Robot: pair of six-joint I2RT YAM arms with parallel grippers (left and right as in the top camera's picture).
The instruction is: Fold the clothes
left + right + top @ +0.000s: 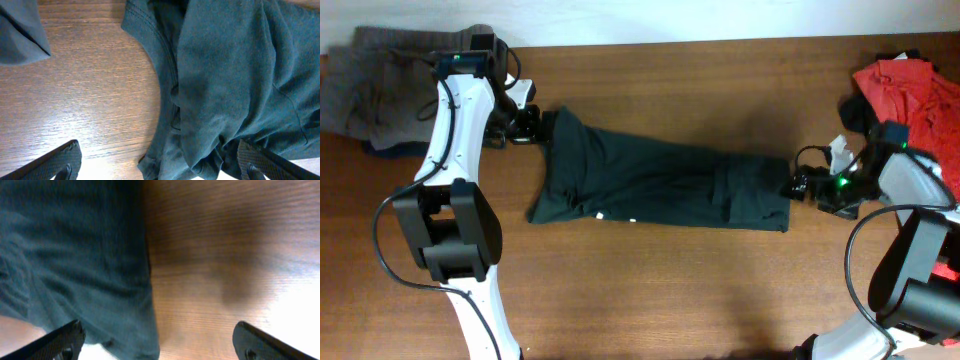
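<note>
Two grippers, both wide open and holding nothing. The black T-shirt [660, 180] lies mid-table [650, 300], doubled lengthwise into a long band running left to right. The left gripper [527, 124] hangs at the left end, and its wrist view shows a long stitched hem edge between the spread fingers, with loose bunched folds below. The right gripper [800, 186] sits at the opposite end, with the cloth's edge under its left finger and bare wood under the rest. A grey garment [365, 85] is heaped far left and a red T-shirt [910, 85] far right, both well apart from the black one.

Handling judgement: thin jersey, light, limp, no stiffness. It will sag and drag on the wood, and stacked layers can slide apart (pinch all layers, not just the top). Best holds are probably the end corners, since hem stitching gives a firmer bite than mid-panel cloth.
</note>
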